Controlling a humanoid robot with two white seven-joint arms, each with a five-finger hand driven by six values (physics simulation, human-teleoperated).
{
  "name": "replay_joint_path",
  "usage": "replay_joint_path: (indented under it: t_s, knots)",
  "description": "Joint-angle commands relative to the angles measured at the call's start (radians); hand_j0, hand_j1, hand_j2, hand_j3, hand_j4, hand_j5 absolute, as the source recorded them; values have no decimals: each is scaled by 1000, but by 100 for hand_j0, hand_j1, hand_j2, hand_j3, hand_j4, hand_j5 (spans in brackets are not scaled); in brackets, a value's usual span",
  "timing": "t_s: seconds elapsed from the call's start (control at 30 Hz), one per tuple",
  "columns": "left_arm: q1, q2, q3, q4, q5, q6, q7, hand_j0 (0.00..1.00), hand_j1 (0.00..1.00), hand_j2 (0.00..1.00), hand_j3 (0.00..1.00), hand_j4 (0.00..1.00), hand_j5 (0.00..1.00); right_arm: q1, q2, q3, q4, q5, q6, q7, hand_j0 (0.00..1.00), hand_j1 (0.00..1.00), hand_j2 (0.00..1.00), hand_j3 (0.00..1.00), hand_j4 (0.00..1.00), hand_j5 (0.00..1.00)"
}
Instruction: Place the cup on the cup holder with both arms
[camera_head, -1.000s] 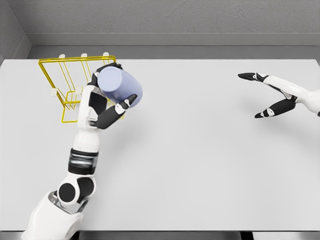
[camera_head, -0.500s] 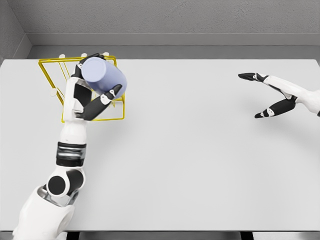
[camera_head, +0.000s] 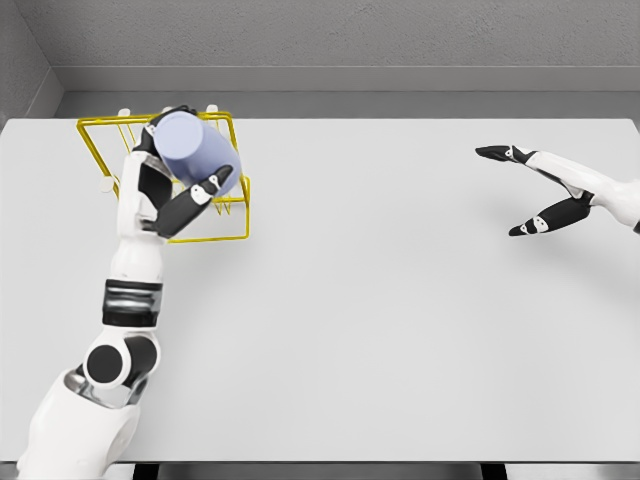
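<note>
While the left robot hand (camera_head: 170, 185) grips the cup (camera_head: 197, 160), it overlaps the cup holder (camera_head: 110, 125).

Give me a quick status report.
Left hand shut on cup, over yellow cup holder. Right hand open, far right. Nothing in the way.

Tilted lavender cup (camera_head: 196, 157) over yellow holder (camera_head: 226, 205)

No readable text, labels or numbers anywhere.
</note>
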Motion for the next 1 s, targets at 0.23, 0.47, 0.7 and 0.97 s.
replay_joint_path:
  t_s: [0.23,0.47,0.7,0.97]
  knots:
    - [-6,2,18,2,-1,11,0,65,65,65,65,65,65,0,-1,-1,1,-7,2,0,100,100,100,100,100,100]
    - [-12,2,18,6,-1,24,-2,66,66,66,66,66,66,0,-1,-1,-1,-7,2,0,100,100,100,100,100,100]
    - [-14,2,39,7,-6,50,-2,94,94,94,94,94,94,0,-1,-1,1,-7,2,0,100,100,100,100,100,100]
    - [-18,-1,52,12,-7,50,1,100,100,100,100,100,100,0,-1,2,1,-7,2,0,100,100,100,100,100,100]
